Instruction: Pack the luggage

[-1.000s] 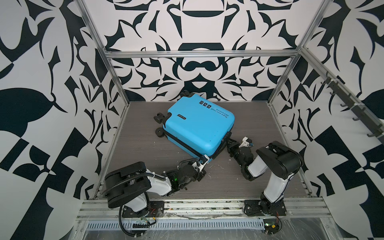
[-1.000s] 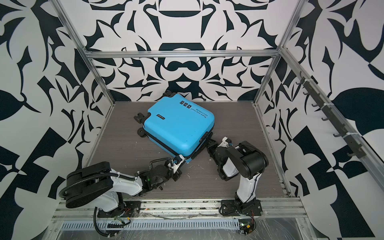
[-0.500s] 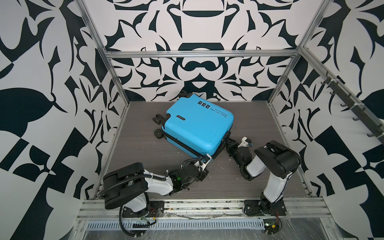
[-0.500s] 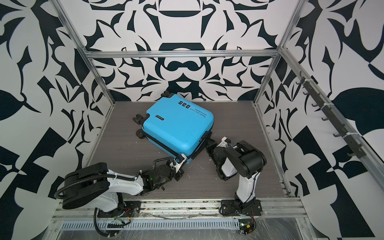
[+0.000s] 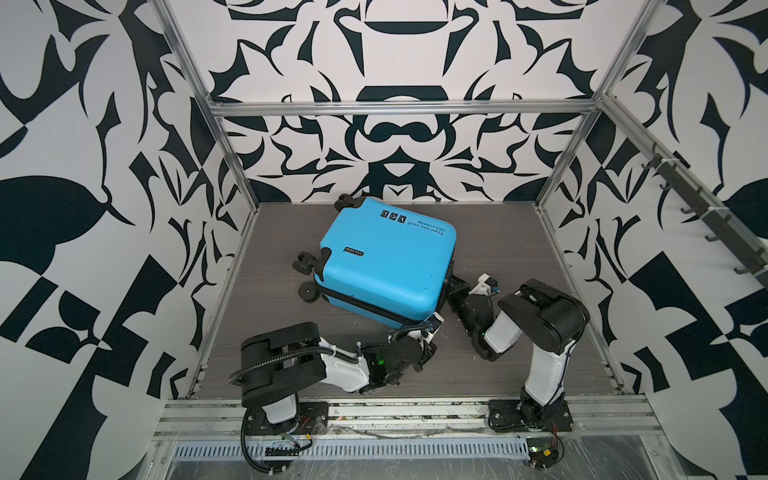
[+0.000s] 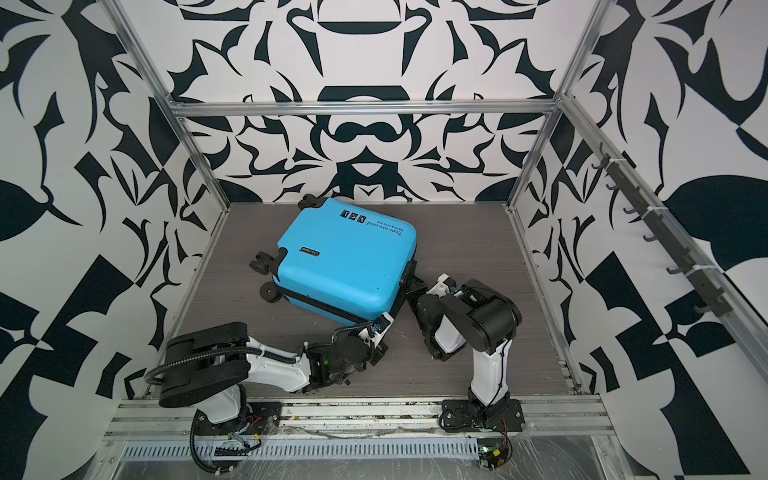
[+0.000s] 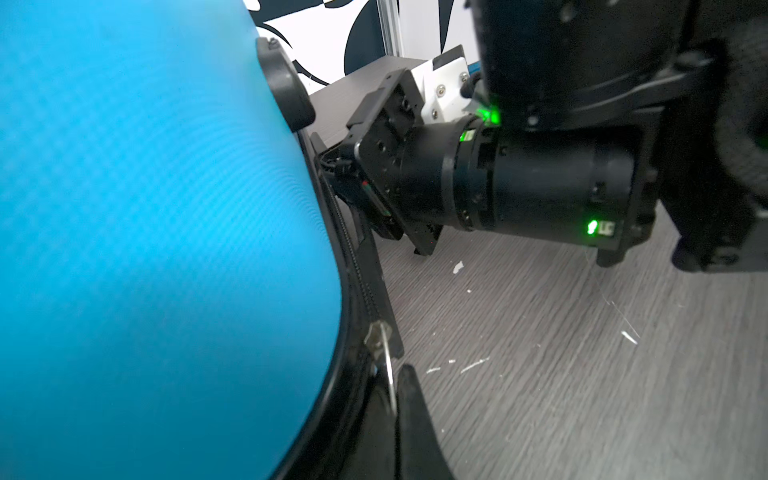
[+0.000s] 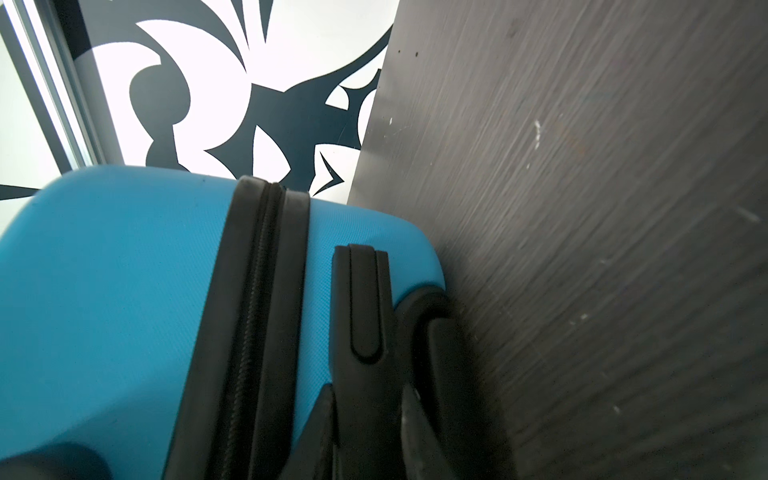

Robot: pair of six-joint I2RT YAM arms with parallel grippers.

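Black-and-white patterned walls box in a grey worktop (image 5: 503, 249), where the blue luggage (image 5: 386, 266) lies closed on its side toward the back, wheels pointing left. At its near corner the left claw (image 7: 392, 392) is pinched tight on the zipper pull (image 7: 377, 338). The right claw (image 8: 368, 419) clamps the black handle (image 8: 365, 307) on the luggage's right end.

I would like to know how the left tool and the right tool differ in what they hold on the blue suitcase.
The left tool is pinched on the thin metal zipper pull, while the right tool clamps the thicker black handle. The left tool's jaws nearly meet; the right tool's jaws stand apart around the handle. Both grip the same blue luggage.
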